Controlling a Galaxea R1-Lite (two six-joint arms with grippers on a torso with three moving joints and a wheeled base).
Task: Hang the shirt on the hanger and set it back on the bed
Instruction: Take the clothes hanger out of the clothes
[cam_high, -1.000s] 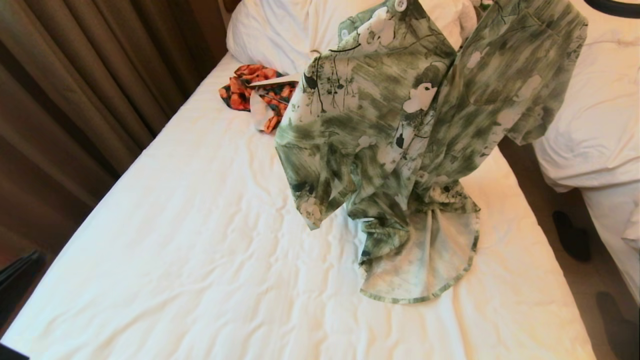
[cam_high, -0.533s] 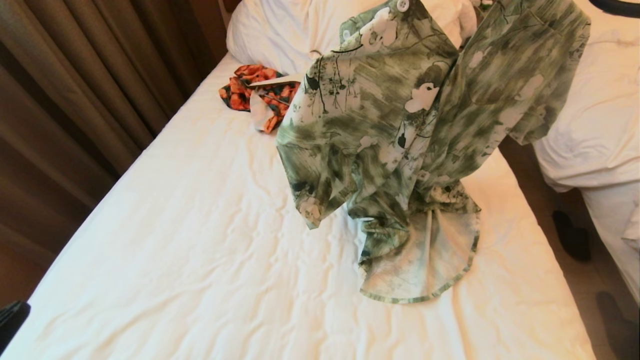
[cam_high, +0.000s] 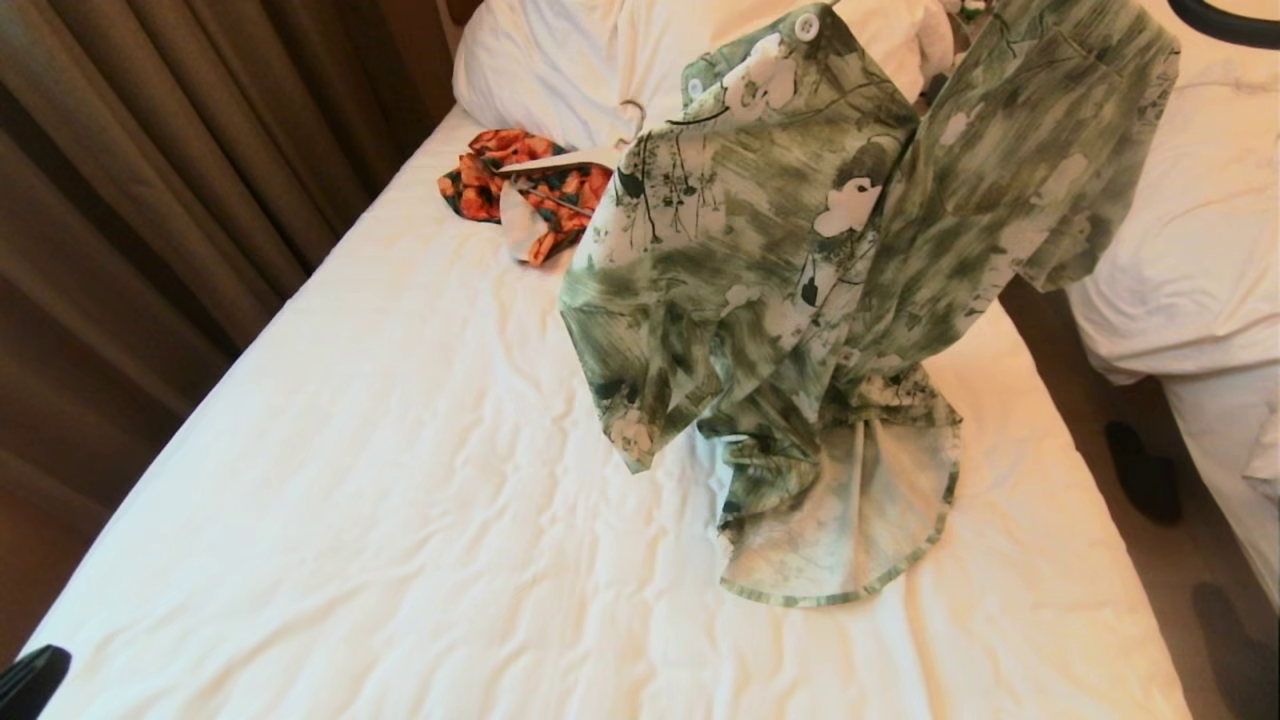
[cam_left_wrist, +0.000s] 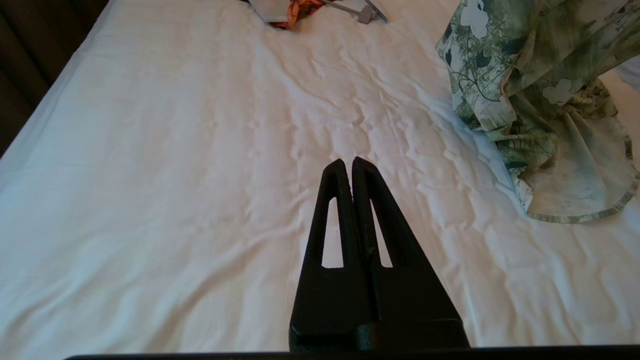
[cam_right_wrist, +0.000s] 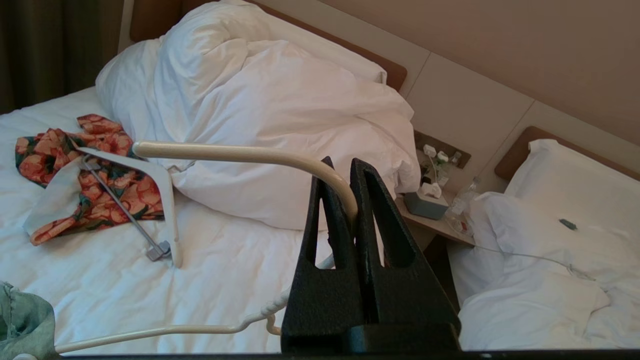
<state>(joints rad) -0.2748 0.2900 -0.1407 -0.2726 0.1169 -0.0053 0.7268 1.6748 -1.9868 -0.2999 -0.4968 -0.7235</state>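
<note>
Green-and-white floral button-up shirt (cam_high: 800, 290) hung on thin cream hanger (cam_right_wrist: 240, 154), hem pooled on white-sheeted bed (cam_high: 400, 500). R gripper (cam_right_wrist: 340, 167) clamped on hanger hook. L gripper (cam_left_wrist: 348, 162) together, empty, over sheet.

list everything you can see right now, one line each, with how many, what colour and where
shirt: one, green and white floral, hanging from the hanger, hem on the bed
hanger: one, cream, hook in the right gripper
bed: one, white sheet, below
pillow: one, white, head of bed
orange-and-black garment: one, near the pillow
white hanger: one, on that garment
second bed: one, white, robot's right
left gripper: black, shut, empty, over the sheet
right gripper: black, shut on the hook
</note>
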